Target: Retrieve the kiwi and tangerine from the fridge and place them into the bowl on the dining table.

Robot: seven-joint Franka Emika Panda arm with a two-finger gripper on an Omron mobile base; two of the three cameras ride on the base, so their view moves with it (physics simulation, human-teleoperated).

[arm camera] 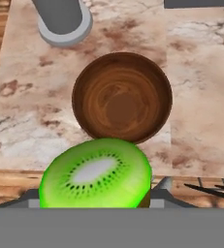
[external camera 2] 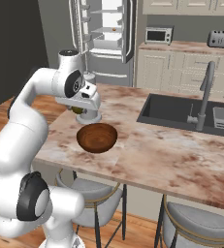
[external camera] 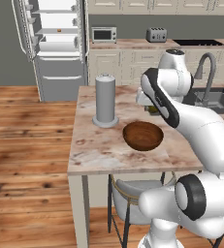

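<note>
Kiwi (arm camera: 96, 174): cut green half, seeded | tool (arm camera: 96, 193): clamped on it | bowl (arm camera: 122, 99): round glossy wood-grain

Even, bright rendered light with no clear source; only faint shadows beside the bowl (external camera: 142, 135) on the bench (external camera: 99, 150). No glare or edge distortion. All views are soft and low-resolution.

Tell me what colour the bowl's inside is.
The bowl is glossy dark brown inside with a swirled wood grain, clearest in the hand view.
</note>
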